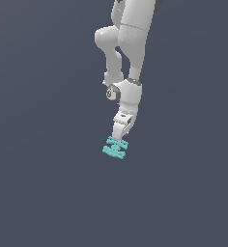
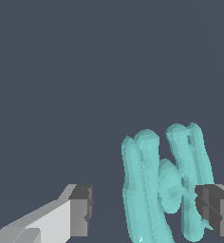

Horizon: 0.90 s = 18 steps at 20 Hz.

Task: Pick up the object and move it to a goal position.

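The object is a small flat teal piece, two short parallel bars joined by a middle link, lying on the dark grey floor. In the exterior view my white gripper points down and its tip is right at the object's far bar. In the wrist view the object lies between the fingers of the gripper. The jaws are open. One dark fingertip overlaps the outer bar, while the other fingertip stands well apart from the object. Nothing is held.
A plain dark grey floor fills both views. No other object, container or goal marker shows. The arm's white links rise from the gripper to the frame's upper edge.
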Tool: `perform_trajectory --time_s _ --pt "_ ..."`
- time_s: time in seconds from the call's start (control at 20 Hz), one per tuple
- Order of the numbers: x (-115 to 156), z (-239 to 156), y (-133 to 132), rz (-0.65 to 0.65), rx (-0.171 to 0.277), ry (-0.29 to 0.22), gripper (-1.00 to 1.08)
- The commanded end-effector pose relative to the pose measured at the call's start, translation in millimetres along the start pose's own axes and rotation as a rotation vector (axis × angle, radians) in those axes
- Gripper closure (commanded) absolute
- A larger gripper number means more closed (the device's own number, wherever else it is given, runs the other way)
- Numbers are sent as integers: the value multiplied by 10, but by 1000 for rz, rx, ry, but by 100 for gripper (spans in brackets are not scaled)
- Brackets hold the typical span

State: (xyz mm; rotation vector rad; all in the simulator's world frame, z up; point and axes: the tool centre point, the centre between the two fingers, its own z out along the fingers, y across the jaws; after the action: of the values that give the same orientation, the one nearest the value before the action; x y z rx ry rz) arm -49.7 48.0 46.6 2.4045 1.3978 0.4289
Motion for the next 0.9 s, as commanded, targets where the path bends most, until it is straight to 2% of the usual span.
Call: perform_trajectory --time_s 0.0,0.35,0.85 --pt "-19 -11 -12 -44 -25 0 -60" --pt "-47 -28 -35 -111 -62 -2 -60" --pt "-49 61 -36 -113 -63 -1 -60"
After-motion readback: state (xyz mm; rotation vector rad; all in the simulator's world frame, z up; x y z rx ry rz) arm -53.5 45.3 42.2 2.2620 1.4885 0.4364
